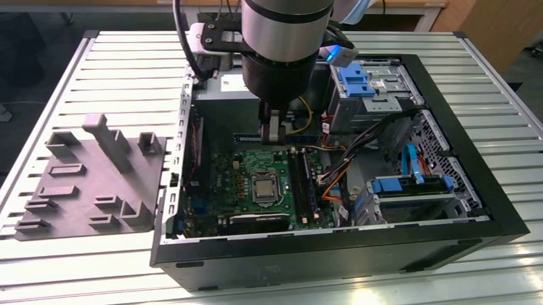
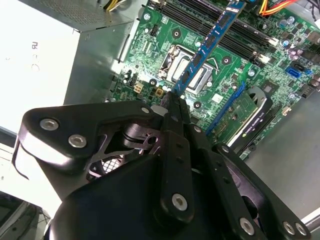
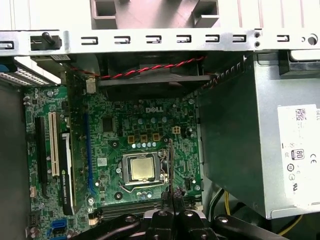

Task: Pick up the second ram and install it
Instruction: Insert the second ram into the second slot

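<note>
1. As I read the exterior view from its left, a grey fixture (image 1: 93, 178) lies on the table (image 1: 127, 51), just beside the open case (image 1: 339, 254).
2. Over the board (image 1: 241, 178), my gripper (image 1: 273, 135) is clamped near the middle of the ram (image 2: 207, 45). The stick juts out above the chip (image 1: 266, 189), apart from the board.
3. The sockets (image 1: 304, 184) lie toward that view's right, and the ram lies across their line. I judge the carry goes well only if I turn the ram parallel to them, hold it level and grip firmly, since I have it near its middle.
4. Which socket is free, and whether its latches stand open, I cannot make out. Cables (image 1: 339, 171) crowd that side.
</note>
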Controlling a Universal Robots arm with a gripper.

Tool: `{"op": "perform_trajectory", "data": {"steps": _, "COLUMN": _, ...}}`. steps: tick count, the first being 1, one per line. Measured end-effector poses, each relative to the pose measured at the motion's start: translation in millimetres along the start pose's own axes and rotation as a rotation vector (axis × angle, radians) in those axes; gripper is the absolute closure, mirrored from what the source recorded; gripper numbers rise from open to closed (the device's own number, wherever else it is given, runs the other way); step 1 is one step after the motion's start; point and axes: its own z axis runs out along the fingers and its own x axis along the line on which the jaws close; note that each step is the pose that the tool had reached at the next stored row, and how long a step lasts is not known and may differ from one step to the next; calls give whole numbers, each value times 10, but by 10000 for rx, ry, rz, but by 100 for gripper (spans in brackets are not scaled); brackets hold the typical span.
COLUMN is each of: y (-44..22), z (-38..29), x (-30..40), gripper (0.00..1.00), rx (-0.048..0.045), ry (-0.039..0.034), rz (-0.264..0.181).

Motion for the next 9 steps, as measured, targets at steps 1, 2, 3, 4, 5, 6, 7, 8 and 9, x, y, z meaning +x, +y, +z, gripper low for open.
{"op": "perform_trajectory", "data": {"steps": 1, "y": 0, "z": 0, "x": 0, "gripper": 89, "rx": 4, "ry": -1, "rz": 32}}
{"op": "perform_trajectory", "data": {"steps": 2, "y": 0, "z": 0, "x": 0, "gripper": 89, "rx": 9, "ry": -2, "rz": 64}}
{"op": "perform_trajectory", "data": {"steps": 3, "y": 0, "z": 0, "x": 0, "gripper": 89, "rx": 13, "ry": -3, "rz": 96}}
{"op": "perform_trajectory", "data": {"steps": 4, "y": 0, "z": 0, "x": 0, "gripper": 89, "rx": 18, "ry": -5, "rz": 129}}
{"op": "perform_trajectory", "data": {"steps": 5, "y": 0, "z": 0, "x": 0, "gripper": 89, "rx": 22, "ry": -6, "rz": 159}}
{"op": "perform_trajectory", "data": {"steps": 6, "y": 0, "z": 0, "x": 0, "gripper": 89, "rx": 26, "ry": -7, "rz": 189}}
{"op": "perform_trajectory", "data": {"steps": 7, "y": 0, "z": 0, "x": 0, "gripper": 89, "rx": 30, "ry": -9, "rz": 219}}
{"op": "perform_trajectory", "data": {"steps": 8, "y": 0, "z": 0, "x": 0, "gripper": 89, "rx": 33, "ry": -10, "rz": 245}}
{"op": "perform_trajectory", "data": {"steps": 9, "y": 0, "z": 0, "x": 0, "gripper": 89, "rx": 37, "ry": -11, "rz": 271}}
